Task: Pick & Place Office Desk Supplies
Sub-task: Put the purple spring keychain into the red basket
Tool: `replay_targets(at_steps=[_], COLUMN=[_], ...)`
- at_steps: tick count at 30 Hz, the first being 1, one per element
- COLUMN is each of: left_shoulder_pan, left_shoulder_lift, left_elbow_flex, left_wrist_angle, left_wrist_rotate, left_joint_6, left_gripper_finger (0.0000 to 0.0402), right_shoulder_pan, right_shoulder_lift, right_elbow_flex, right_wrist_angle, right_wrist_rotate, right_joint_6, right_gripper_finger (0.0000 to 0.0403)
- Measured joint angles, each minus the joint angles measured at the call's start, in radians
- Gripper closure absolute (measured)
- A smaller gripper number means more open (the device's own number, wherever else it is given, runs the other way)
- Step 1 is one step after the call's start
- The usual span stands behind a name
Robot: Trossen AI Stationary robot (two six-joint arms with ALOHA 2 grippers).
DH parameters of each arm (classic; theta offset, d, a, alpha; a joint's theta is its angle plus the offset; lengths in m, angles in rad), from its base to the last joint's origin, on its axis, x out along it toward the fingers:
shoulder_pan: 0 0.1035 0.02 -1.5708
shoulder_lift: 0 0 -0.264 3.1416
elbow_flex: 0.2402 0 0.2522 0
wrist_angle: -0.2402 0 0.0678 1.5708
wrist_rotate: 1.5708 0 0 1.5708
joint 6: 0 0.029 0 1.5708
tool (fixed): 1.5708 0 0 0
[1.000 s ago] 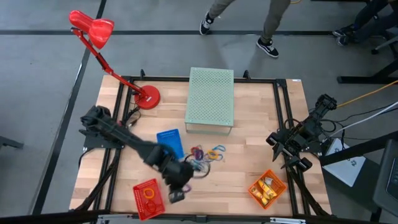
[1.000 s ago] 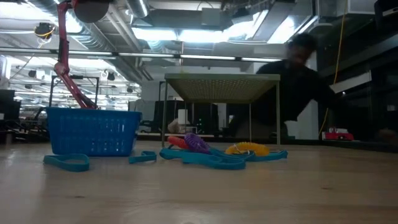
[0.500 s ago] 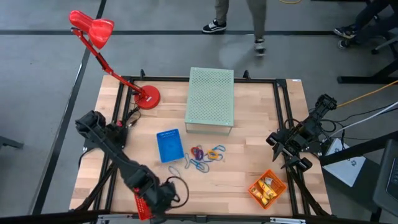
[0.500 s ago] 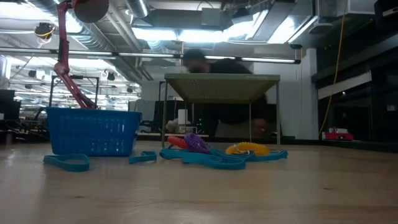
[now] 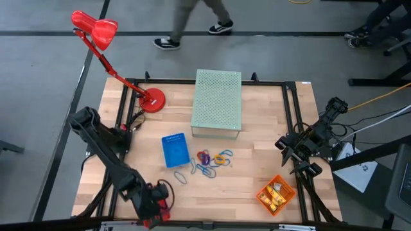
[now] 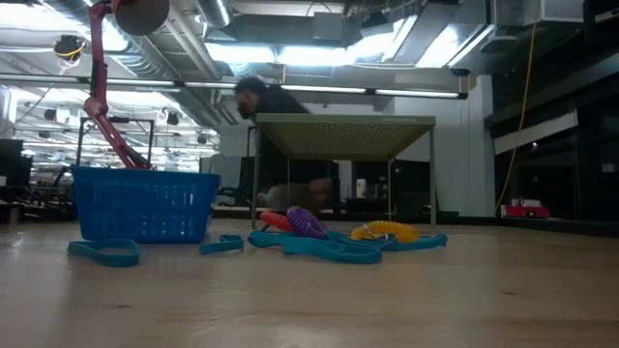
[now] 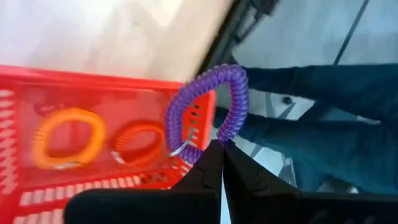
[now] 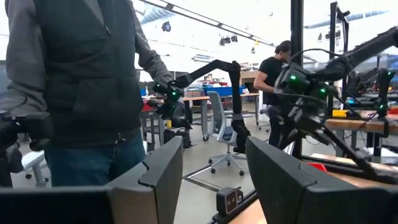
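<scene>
The left gripper (image 7: pixel 219 149) hangs over the red mesh basket (image 7: pixel 37 186) at the table's near left edge, jaws pinched tight on a purple coil loop (image 7: pixel 205 102). Two orange loops (image 7: pixel 67 135) lie inside that basket. The right gripper (image 8: pixel 211 168) waits at the table's right edge, jaws standing part open and holding nothing. The remaining loops (image 5: pixel 209 162) lie bunched at mid-table, just right of the blue basket (image 5: pixel 174 149) and near the pale green perforated box (image 5: pixel 218 101). An orange basket (image 5: pixel 276 194) sits near right.
</scene>
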Motion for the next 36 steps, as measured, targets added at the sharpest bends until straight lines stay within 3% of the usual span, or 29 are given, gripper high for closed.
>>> replay_targets(at_steps=[3, 6, 13, 21, 32, 36], left_shoulder_pan=[0.012, 0.01, -0.018, -0.001, -0.002, 0.021], left_shoulder_lift=[-0.055, -0.092, -0.144, -0.153, -0.159, -0.225], left_elbow_flex=[-0.082, -0.165, -0.303, -0.308, -0.308, -0.294], left_wrist_angle=[0.025, 0.083, 0.219, 0.189, 0.151, 0.163], left_wrist_rotate=[0.006, 0.074, 0.129, 0.123, 0.177, 0.094], left_joint_6=[0.006, 0.009, -0.021, 0.013, 0.002, 0.011], left_gripper_finger=[0.0399, 0.04, 0.04, 0.0387, 0.0292, 0.0275], right_shoulder_pan=[0.0, 0.0, 0.0, 0.0, 0.0, 0.0], right_shoulder_lift=[0.0, 0.0, 0.0, 0.0, 0.0, 0.0], right_elbow_flex=[0.0, 0.0, 0.0, 0.0, 0.0, 0.0], right_wrist_angle=[0.0, 0.0, -0.001, -0.002, -0.002, -0.002], right_wrist_rotate=[0.0, 0.0, 0.0, 0.0, 0.0, 0.0], right_joint_6=[-0.047, -0.067, -0.023, -0.083, -0.086, -0.086], right_gripper_finger=[0.0225, 0.0225, 0.0225, 0.0225, 0.0225, 0.0225])
